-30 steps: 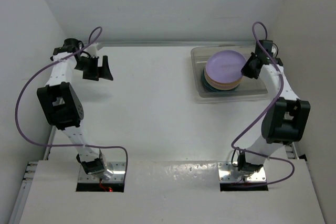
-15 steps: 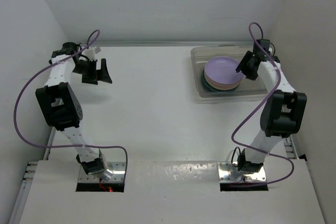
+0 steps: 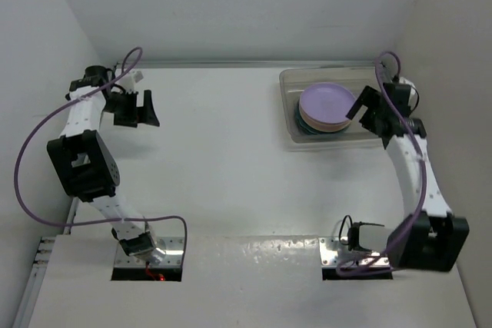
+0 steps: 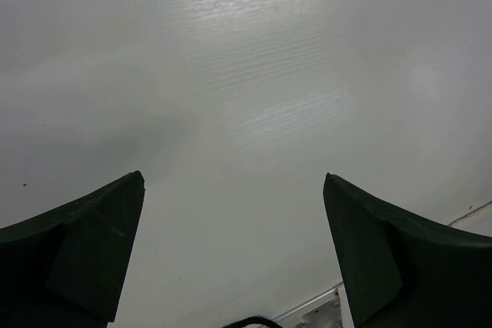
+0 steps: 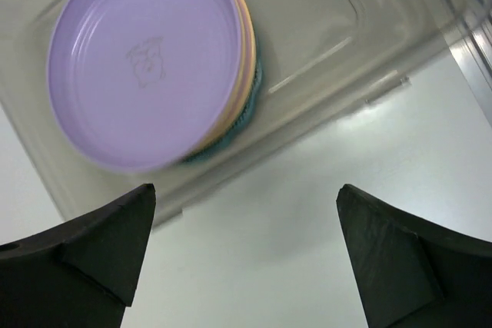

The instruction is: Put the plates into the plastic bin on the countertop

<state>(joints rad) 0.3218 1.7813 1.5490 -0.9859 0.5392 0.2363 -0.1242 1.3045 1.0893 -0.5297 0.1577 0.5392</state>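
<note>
White countertop (image 3: 231,159) holds one plastic bin (image 3: 286,84) of stacked plates (image 3: 327,102); left claw (image 3: 139,116), right claw (image 3: 367,116) spread empty.

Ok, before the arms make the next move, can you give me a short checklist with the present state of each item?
1. Right gripper open, nothing between its fingers: ok.
2. Left gripper open and empty, above bare countertop: ok.
3. Plates stacked inside the plastic bin, lavender plate on top: ok.
4. No plate lying on the countertop outside the bin: ok in the top view.
5. All eight plates in the stack: cannot tell; only lavender, orange and teal edges show.
</note>
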